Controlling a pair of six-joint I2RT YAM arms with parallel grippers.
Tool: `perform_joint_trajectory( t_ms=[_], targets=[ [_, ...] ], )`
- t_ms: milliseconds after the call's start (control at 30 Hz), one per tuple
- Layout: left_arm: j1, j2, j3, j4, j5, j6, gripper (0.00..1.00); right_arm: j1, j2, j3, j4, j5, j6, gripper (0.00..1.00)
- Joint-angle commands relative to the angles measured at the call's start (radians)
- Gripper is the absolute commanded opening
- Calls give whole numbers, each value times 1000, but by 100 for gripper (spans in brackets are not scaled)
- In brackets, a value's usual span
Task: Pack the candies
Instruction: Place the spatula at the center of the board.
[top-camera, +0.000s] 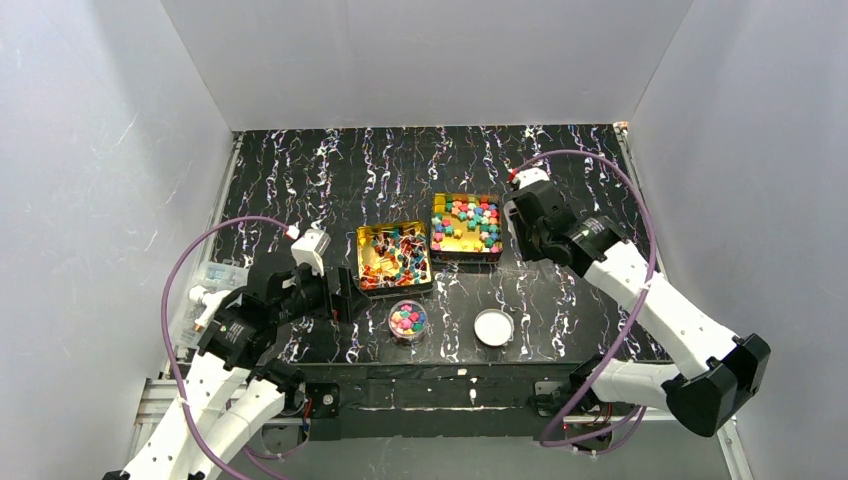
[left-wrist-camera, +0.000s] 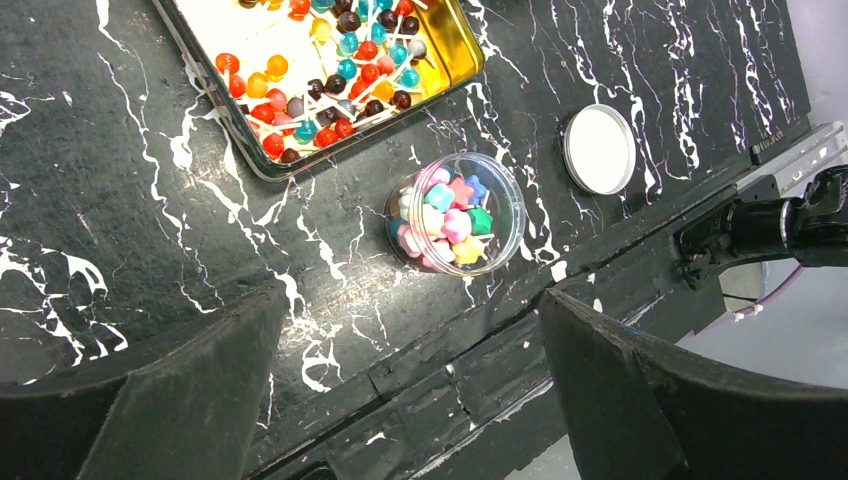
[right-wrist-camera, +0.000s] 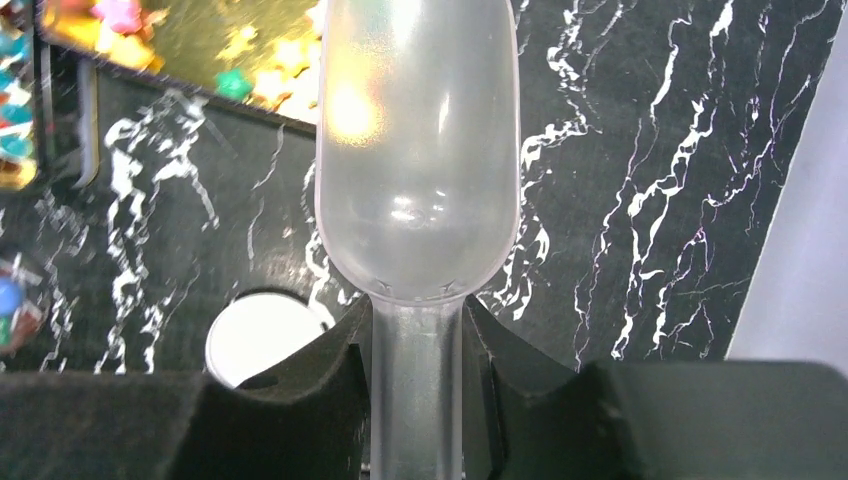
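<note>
My right gripper (right-wrist-camera: 415, 345) clamps the handle of a clear scoop (right-wrist-camera: 417, 150) at bottom centre. My left gripper (left-wrist-camera: 410, 350) stands wide open, the jar (left-wrist-camera: 518, 210) of candies (left-wrist-camera: 452, 218) mid-frame beyond its fingers.

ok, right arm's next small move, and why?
Probably lower the scoop into the gold tin of star-shaped candies: the right tool grips its handle, the bowl looks empty, and the clear jar is uncapped and seems to have room.
</note>
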Motion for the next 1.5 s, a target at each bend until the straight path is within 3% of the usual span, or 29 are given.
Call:
perform_joint_trajectory(
  t_ms=[0,233,500,1033,1467],
  targets=[
    [4,-9,-4,1,-20,-1,99,-154,-4,-71,193,-93,-70,1],
    [4,-11,-6,1,-25,-1,99,-375,33,-191,392,-201,-80,1],
    [4,-1,-4,1,-22,1,99,-502,119,-255,521,-214,-84,1],
    [4,6,-4,-1,-29,4,99,-552,300,-297,751,-175,18,6],
    [4,14,-4,-3,-38,4,99,-589,480,-266,801,-208,31,13]
  ],
)
